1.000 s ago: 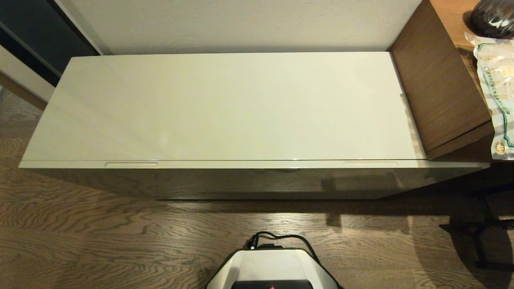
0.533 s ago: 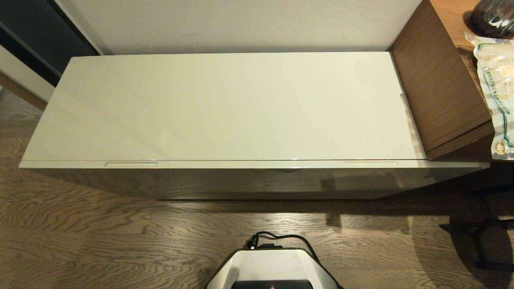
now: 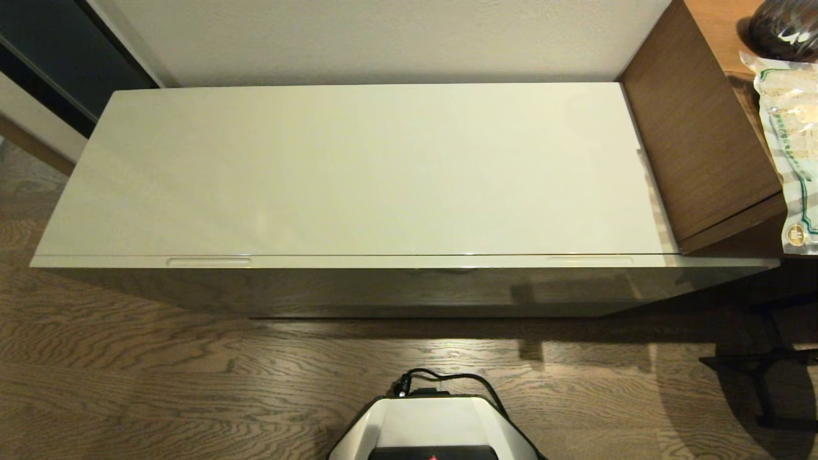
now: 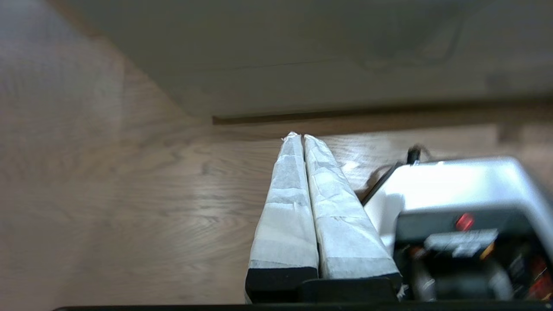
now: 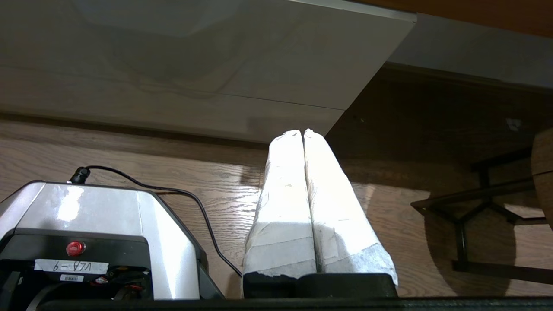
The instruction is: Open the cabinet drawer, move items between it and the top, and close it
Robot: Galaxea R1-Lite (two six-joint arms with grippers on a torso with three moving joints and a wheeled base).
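Observation:
The low cabinet fills the head view, its glossy pale top (image 3: 358, 172) bare. The cabinet drawer (image 3: 383, 291) is closed, with its dark mirror-like front facing me and two slim handle slots (image 3: 208, 261) (image 3: 589, 260) along its upper edge. No bagged slippers show in any view. Neither arm appears in the head view. My left gripper (image 4: 301, 137) hangs low over the wood floor in front of the drawer front (image 4: 302, 77), its white-wrapped fingers pressed together and empty. My right gripper (image 5: 302, 133) is likewise shut and empty, below the cabinet's right end (image 5: 173, 65).
A taller brown wood-grain desk (image 3: 696, 128) adjoins the cabinet's right end and carries a printed plastic package (image 3: 789, 147) and a dark round object (image 3: 783, 25). Black furniture legs (image 3: 760, 370) stand on the floor at the right. My base (image 3: 434, 421) is centred before the cabinet.

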